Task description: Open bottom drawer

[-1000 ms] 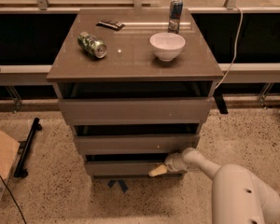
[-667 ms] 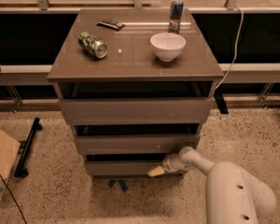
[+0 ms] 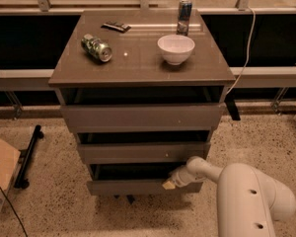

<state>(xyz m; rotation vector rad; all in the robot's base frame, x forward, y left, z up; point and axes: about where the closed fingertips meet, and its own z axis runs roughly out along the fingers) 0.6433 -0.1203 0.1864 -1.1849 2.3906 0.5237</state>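
The cabinet [image 3: 140,58] has three handleless grey-brown drawers. The bottom drawer [image 3: 138,185] is the narrowest and lowest; it stands a little way out, with a dark gap above its front. The middle drawer [image 3: 143,152] and the wide top drawer [image 3: 140,116] also stand slightly out. My white arm [image 3: 246,196] comes in from the lower right. My gripper [image 3: 170,182] is at the upper right part of the bottom drawer's front, at its top edge.
On the cabinet top lie a green can on its side [image 3: 96,48], a white bowl [image 3: 175,48], an upright can [image 3: 184,11] and a flat dark object [image 3: 115,26]. A cardboard box [image 3: 0,174] and a black bar [image 3: 28,154] lie on the floor at left. A cable [image 3: 241,58] hangs at right.
The bottom drawer front has come slightly further out toward me, with the gripper staying at its right top edge. Nothing on the cabinet top has moved.
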